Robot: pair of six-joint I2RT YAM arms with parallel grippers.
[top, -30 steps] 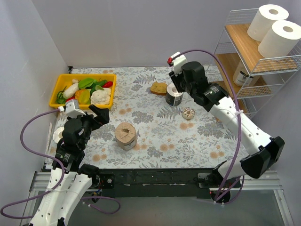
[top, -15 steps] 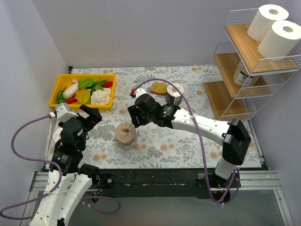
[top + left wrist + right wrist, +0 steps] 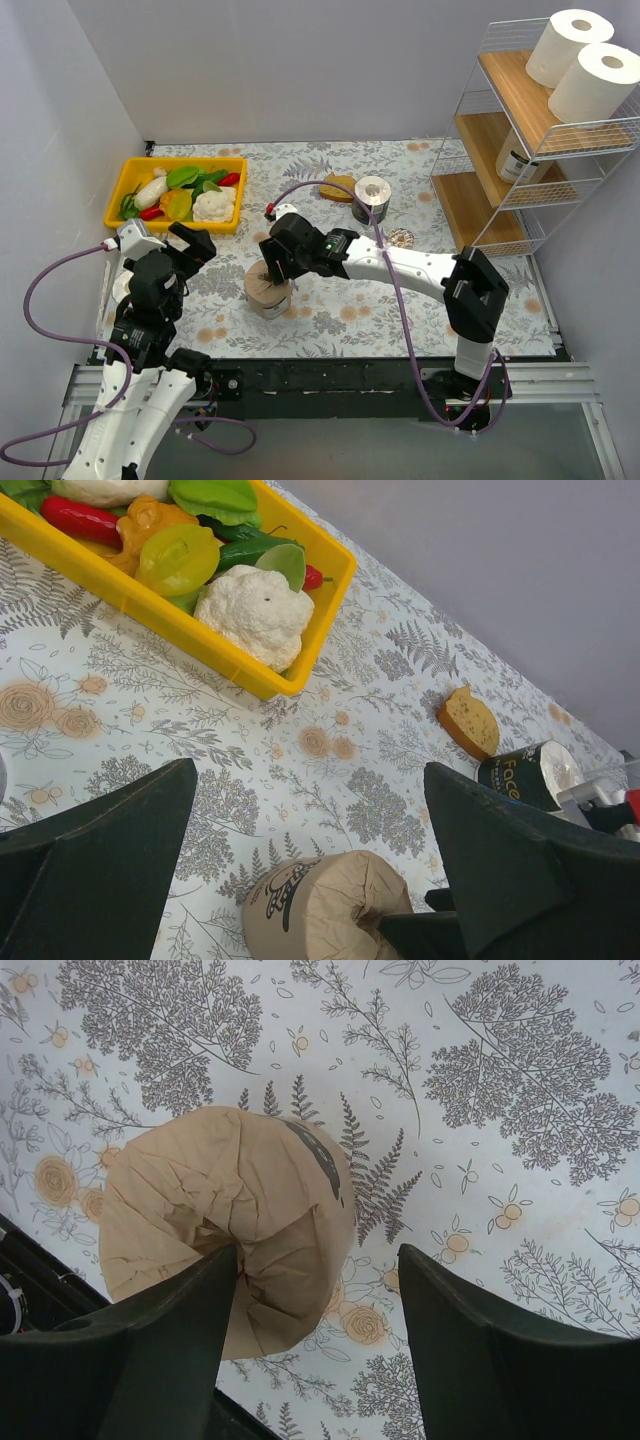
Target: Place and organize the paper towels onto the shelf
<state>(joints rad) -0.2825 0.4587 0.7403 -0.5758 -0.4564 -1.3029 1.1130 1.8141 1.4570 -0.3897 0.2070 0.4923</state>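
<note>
At the centre of the tabletop [image 3: 340, 312], toward its near edge, the brown roll [image 3: 268, 292] stands on end, apart from all other items. Its paper wrapper is crumpled into the core at the top.

Right claw [image 3: 272, 268]: positioned directly over the brown roll, jaws spread wide. In the right wrist view one finger [image 3: 150, 1360] lies across the roll's top and the other [image 3: 480, 1360] sits over bare tabletop beside it. Nothing is clamped. Contact with the wrapper cannot be confirmed.

Left claw [image 3: 197, 245]: wide open and holding nothing. It hangs over the left part of the tabletop, between the bin [image 3: 124, 183] and the brown roll.

Rear of the tabletop: the labelled roll [image 3: 372, 198] stands on end just beside the bread [image 3: 338, 188]. The disc [image 3: 400, 238] lies flat near them, on the near side.

Left rear: the bin is yellow and filled with toy vegetables.

Right rear: the shelf [image 3: 497, 68] carries two white rolls [image 3: 568, 45] upright and side by side on its top board. A shelved roll [image 3: 515, 155] with a dark label sits on the middle board, partly hidden by the wire.
</note>
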